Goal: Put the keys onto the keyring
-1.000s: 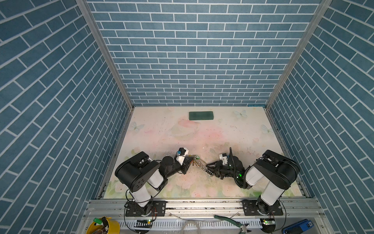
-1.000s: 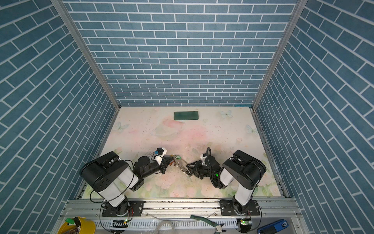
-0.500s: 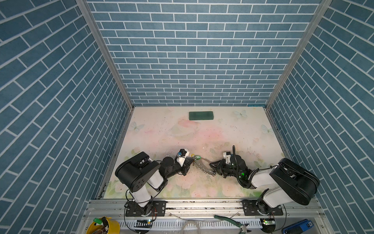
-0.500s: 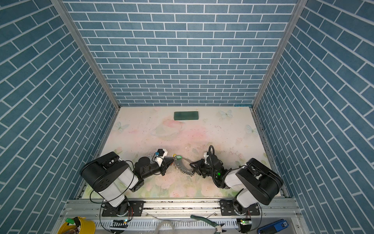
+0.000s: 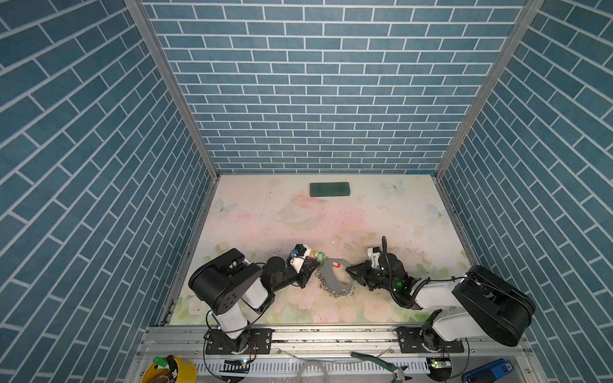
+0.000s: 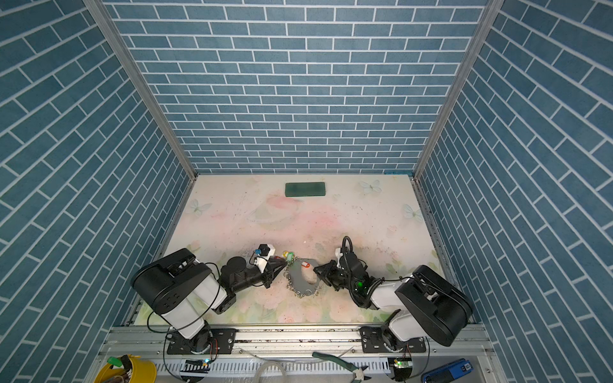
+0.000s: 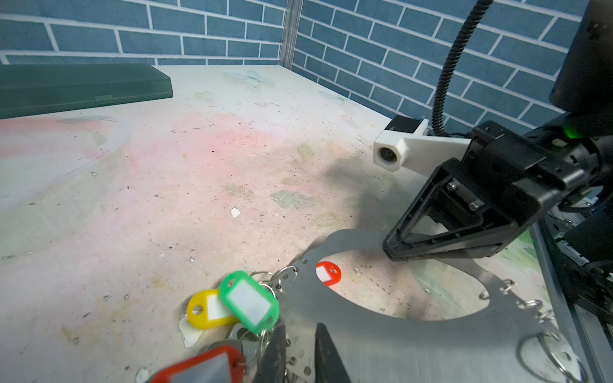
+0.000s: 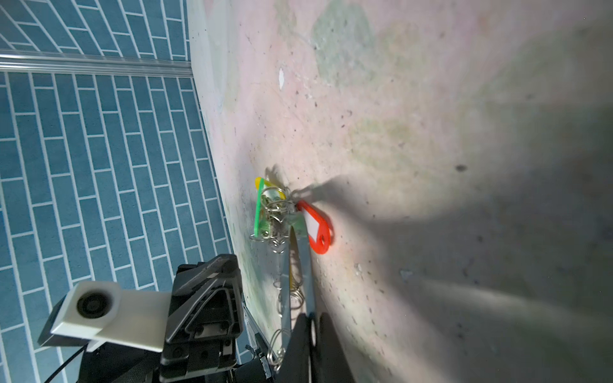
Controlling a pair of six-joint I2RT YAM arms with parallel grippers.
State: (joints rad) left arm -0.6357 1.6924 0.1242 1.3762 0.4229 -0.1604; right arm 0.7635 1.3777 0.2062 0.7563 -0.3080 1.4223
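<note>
The keyring, a dark grey flat hoop fringed with small silver rings, lies low between the two grippers near the table's front. My right gripper is shut on its right rim. My left gripper sits at its left rim, jaws slightly apart over the plate. Keys with a green tag, a yellow tag and a red tag hang bunched on rings beside the left fingers. A small red tag shows inside the hoop.
A dark green rectangular block lies at the back of the table. Blue brick walls close in three sides. In front of the table's rail lie pliers and a yellow cup.
My right gripper has closed on the keyring's rim, and that arm's elbow has swung out to the right and down. The left jaws have parted slightly. The keyring has shifted a little to the right.
</note>
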